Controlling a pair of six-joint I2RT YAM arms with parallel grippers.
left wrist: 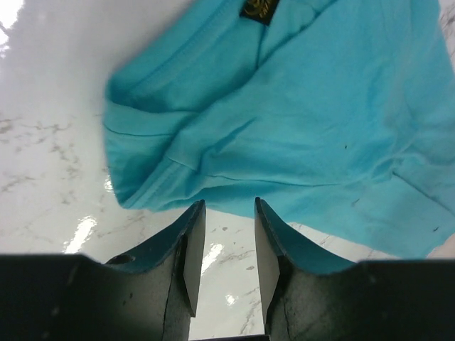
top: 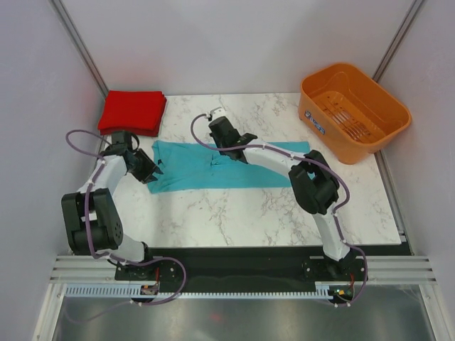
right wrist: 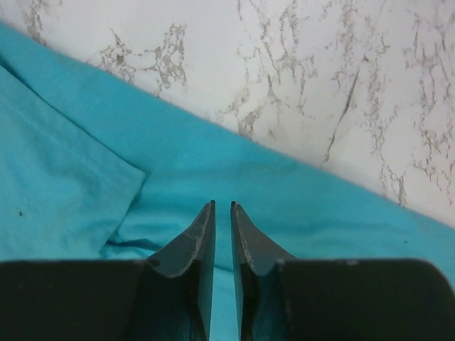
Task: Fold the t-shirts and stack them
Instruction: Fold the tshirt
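Two shirts are on the tabletop [top: 234, 213]. At the far left the red shirt [top: 132, 111] lies folded into a neat square, apart from the other.

Just near of it, the left claw [left wrist: 229, 206] hovers at the left end of the teal shirt [top: 206, 174]. Its jaws are moderately apart, with bare marble between them and no cloth in them. The rumpled neck end, with its dark label [left wrist: 257, 8], sits just beyond the tips.

The teal shirt is spread as a long strip across the middle of the tabletop, running left to right. It lies flatter toward the right and is bunched at the left.

Over its far edge, near the middle, the right claw [right wrist: 222, 206] points down at the cloth. Its jaws are parted only a crack, and nothing shows pinched between them. At the far right stands the basket [top: 323, 121], near the shirt's right end.

The teal shirt looks thin, light and limp. It will likely sag from wherever it is lifted, slide easily on the glossy marble, and crease rather than hold a line. Nothing about it is breakable.

The safest holds, I judge, are on doubled edges and corners: the thick neck end for the left claw, the far edge for the right. Pinching through all the layers should carry a fold over evenly instead of peeling off one ply.
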